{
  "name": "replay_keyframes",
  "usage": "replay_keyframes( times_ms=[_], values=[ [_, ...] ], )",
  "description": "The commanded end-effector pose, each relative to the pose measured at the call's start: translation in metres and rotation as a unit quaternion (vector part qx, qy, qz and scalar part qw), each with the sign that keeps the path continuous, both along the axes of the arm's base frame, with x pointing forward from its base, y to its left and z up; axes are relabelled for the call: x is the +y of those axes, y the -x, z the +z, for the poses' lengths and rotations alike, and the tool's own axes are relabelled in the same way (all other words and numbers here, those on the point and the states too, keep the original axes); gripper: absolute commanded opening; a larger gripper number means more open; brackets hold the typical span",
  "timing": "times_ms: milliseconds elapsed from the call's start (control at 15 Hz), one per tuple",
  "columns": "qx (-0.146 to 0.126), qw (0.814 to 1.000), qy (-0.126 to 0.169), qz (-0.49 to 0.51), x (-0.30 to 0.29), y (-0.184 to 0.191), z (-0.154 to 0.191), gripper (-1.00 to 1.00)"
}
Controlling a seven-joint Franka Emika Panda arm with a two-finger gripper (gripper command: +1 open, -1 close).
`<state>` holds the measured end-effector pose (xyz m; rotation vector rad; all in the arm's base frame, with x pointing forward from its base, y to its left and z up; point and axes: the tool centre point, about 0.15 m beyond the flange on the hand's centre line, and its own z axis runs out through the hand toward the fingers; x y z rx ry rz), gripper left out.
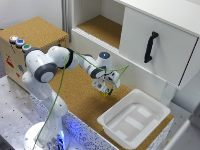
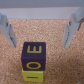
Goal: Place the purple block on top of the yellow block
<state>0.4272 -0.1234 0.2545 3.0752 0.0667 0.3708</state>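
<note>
cork matting [image 1: 85, 100] covers the bench, with a white cabinet [image 1: 150, 35] at 1 o'clock in the exterior view, a white plastic tub [image 1: 134, 119] at 5 o'clock and a cork-clad button box [image 1: 30, 40] at 10 o'clock. the gripper [image 1: 106, 89] hangs over the mat near centre, jaws spread and holding nothing. the wrist view shows the purple block [image 2: 34, 56] seated on the yellow block [image 2: 33, 75], both lettered, with the two fingers [image 2: 9, 31] standing clear of them at 10 and 2 o'clock.

risk, as a judgement: the stack appears placed, so a sideways drift of the arm during retreat could clip the purple block and topple it; any offset in seating would make that easier.

the exterior view alone gives the arm's pose and the tub; the blocks are just a small yellow patch there below the gripper. only the wrist view clearly shows the stack and the finger clearance.
</note>
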Motion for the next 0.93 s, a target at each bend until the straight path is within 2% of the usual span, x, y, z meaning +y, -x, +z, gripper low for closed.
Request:
replay_keyframes(
  times_ms=[0,467,533,667,867],
  values=[
    [0.013,0.999,-0.027,0.015,-0.009,-0.005,0.005,1.0],
    [0.013,0.999,-0.027,0.015,-0.009,-0.005,0.005,1.0],
    [-0.001,1.0,0.0,0.001,-0.001,0.0,0.001,1.0],
    [-0.017,1.0,-0.003,0.025,0.005,0.011,0.031,1.0],
    [-0.011,0.999,0.002,0.04,0.003,0.028,0.065,1.0]
  ],
)
